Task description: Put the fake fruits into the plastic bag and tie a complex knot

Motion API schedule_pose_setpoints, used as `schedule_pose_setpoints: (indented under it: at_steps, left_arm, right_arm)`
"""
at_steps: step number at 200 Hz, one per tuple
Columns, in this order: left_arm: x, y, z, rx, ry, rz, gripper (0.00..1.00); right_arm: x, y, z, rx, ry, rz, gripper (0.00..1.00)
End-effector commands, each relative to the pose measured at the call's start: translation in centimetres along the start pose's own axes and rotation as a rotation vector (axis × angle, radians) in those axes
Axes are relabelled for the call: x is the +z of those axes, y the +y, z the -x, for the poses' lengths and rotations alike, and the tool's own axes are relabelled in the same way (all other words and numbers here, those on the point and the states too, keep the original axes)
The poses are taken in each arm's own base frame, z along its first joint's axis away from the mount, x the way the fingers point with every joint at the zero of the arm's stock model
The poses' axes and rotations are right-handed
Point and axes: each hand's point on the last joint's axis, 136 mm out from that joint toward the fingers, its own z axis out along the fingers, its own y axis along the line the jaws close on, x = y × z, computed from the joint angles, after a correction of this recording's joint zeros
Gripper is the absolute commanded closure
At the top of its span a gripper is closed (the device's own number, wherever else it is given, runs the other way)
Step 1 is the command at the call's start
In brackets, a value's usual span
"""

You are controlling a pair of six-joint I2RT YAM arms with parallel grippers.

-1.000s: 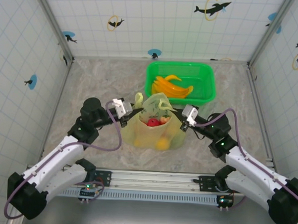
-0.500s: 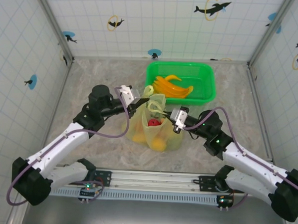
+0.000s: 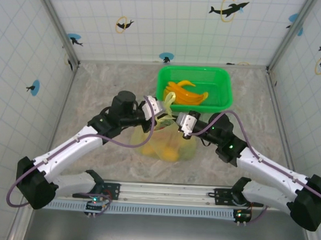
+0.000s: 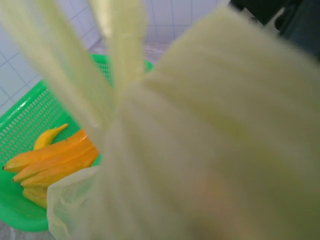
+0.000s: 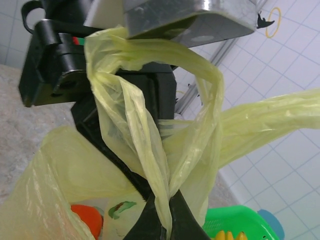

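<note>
the left arm is stretching in from the near left corner, its elbow bending over the table (image 3: 95,89) and its forearm pointing right, so the left gripper (image 3: 162,108) is hanging just above the plastic bag (image 3: 167,147). the right arm is coming in from the near right corner, elbow raised and forearm pointing left, with the right gripper (image 3: 176,120) almost nose to nose with the left one over the bag's mouth.

in the right wrist view the right gripper's dark fingertips (image 5: 161,224) are pressing together on a twisted strand of one bag handle, with no gap showing. the other handle loop is rising to the left gripper and hanging from it, wrapped around the outside of the gripper, whose closed fingers are reaching past it toward the right fingertips. the left wrist view is blurred by bag film pulled close to the lens.

the bag is sitting on the table between the arms, just in front of the green basket (image 3: 225,80). some fake fruits (image 3: 171,153) are lying inside the bag, one of them orange-red (image 5: 86,220). several bananas (image 4: 50,161) are lying in the basket.
</note>
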Motion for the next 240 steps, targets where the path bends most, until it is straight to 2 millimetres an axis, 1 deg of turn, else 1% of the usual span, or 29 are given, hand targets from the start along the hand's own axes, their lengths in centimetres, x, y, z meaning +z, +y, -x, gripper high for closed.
schedule_pose_setpoints:
  at_steps: [1, 12, 24, 48, 58, 95, 108, 119, 148, 154, 159, 179, 197, 217, 240]
  left_arm:
    - [-0.4, -0.1, 0.4, 0.020, 0.010, 0.007, 0.82]
    - [-0.5, 0.0, 0.4, 0.024, 0.004, 0.016, 0.74]
    - [-0.7, -0.1, 0.7, 0.024, -0.012, 0.020, 0.71]
    - [-1.3, -0.2, 1.3, 0.013, -0.062, 0.032, 0.61]
    - [-1.5, -0.1, 1.4, 0.002, -0.075, 0.042, 0.59]
    - [-2.1, -1.3, 1.8, -0.022, -0.124, -0.029, 0.52]
    - [-2.0, -1.8, 1.8, -0.025, -0.126, -0.057, 0.43]
    - [-2.0, -2.3, 1.8, -0.028, -0.132, -0.089, 0.42]
    - [-1.9, -2.7, 2.0, -0.048, -0.141, -0.123, 0.40]
    - [-1.9, -2.8, 2.1, -0.054, -0.145, -0.126, 0.36]
    - [-1.8, -2.7, 2.2, -0.058, -0.148, -0.125, 0.35]
    - [-1.6, -2.3, 2.2, -0.072, -0.146, -0.109, 0.35]
    - [-1.5, -2.2, 2.2, -0.071, -0.147, -0.104, 0.39]
    - [-1.7, -2.1, 2.6, -0.068, -0.163, -0.100, 0.45]
    - [-2.0, -2.1, 2.7, -0.068, -0.184, -0.105, 0.56]
  right_arm:
    - [0.3, -1.8, 1.6, -0.019, -0.009, -0.055, 1.00]
    - [0.4, -1.8, 1.7, -0.017, -0.008, -0.048, 1.00]
    - [0.5, -1.8, 1.9, -0.013, -0.013, -0.044, 1.00]
    - [0.4, -2.1, 1.9, -0.004, -0.010, -0.060, 1.00]
    - [0.4, -2.1, 1.9, -0.002, -0.011, -0.065, 1.00]
    - [0.5, -2.1, 2.1, 0.014, -0.014, -0.063, 1.00]
    - [0.7, -2.1, 2.1, 0.020, -0.014, -0.062, 1.00]
    - [0.9, -2.0, 2.2, 0.027, -0.016, -0.058, 1.00]
    - [1.5, -1.4, 2.3, 0.006, 0.000, -0.044, 1.00]
    - [1.6, -1.2, 2.2, -0.004, 0.008, -0.041, 1.00]
    - [1.7, -1.0, 2.0, -0.012, 0.014, -0.037, 1.00]
    - [1.7, -0.3, 2.1, -0.027, 0.004, -0.018, 1.00]
    - [1.5, 0.4, 2.4, -0.029, -0.020, 0.013, 1.00]
    - [1.5, 0.6, 2.1, -0.033, -0.018, 0.015, 1.00]
    - [1.4, 0.9, 1.8, -0.035, -0.020, 0.019, 1.00]
